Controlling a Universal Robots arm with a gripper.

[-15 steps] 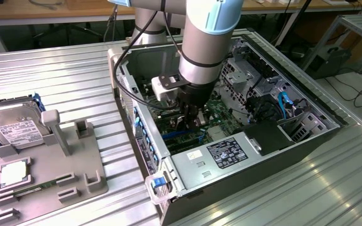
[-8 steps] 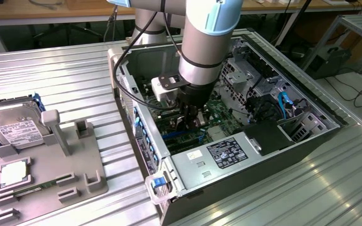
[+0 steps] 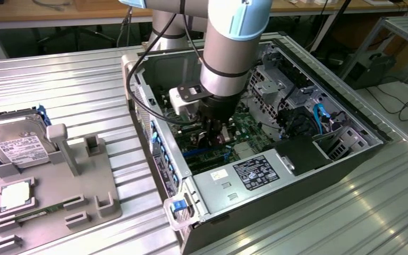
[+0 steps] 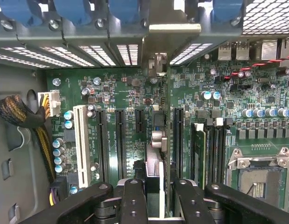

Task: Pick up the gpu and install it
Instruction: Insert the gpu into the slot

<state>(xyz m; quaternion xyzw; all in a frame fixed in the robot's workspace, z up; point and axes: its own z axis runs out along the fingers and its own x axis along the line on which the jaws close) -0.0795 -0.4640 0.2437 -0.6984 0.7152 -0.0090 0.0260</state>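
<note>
Gpu point(image 4: 165, 140) edge-on btwn end effector point(image 4: 158, 198) fingers, over mobo.

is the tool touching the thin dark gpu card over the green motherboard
Touching. In the wrist view the tool has its black fingers closed on either side of the thin dark gpu card, seen edge-on, standing over the green motherboard.

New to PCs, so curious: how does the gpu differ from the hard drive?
The gpu is a thin card, seen edge-on; the hard drive is a silver box with a white label. The gpu sits between the fingers inside the case; the hard drive rests on the grey tray outside it.
</note>
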